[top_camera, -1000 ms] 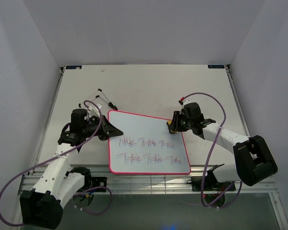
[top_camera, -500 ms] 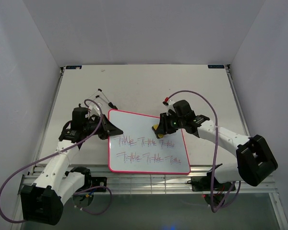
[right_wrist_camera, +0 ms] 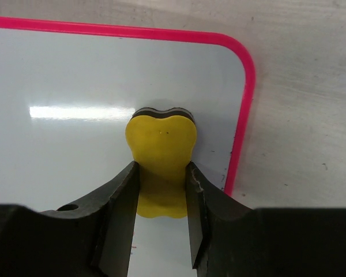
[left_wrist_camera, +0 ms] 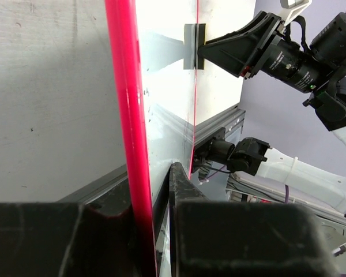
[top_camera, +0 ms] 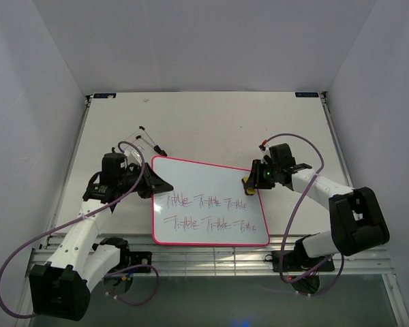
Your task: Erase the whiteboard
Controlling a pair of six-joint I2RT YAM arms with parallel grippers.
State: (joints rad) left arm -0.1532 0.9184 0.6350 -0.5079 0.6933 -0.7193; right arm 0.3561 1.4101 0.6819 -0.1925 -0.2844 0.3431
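Note:
The whiteboard (top_camera: 211,184) is tilted, left edge raised, mid-table, pink-framed, with two rows of pink-grey handwriting (top_camera: 208,212) on its lower half. My left gripper (top_camera: 157,182) is shut on its left edge. In the left wrist view the pink frame (left_wrist_camera: 127,115) runs between the fingers of the left gripper (left_wrist_camera: 147,190). My right gripper (top_camera: 251,181) is shut on a yellow eraser (top_camera: 246,181) pressed onto the board's top right corner. In the right wrist view the eraser (right_wrist_camera: 161,138) sits between the fingers of the right gripper (right_wrist_camera: 161,173), on the white surface (right_wrist_camera: 75,75) just inside the rounded corner.
Thin black stand legs (top_camera: 148,141) lie on the table behind the left gripper. A slotted metal rail (top_camera: 211,255) runs along the near edge. White walls enclose the table on three sides. Purple cables loop off both arms.
The right gripper swept the eraser left across the board's upper part, then came back to the top right corner. The board shifted slightly left. The handwriting looks unchanged.

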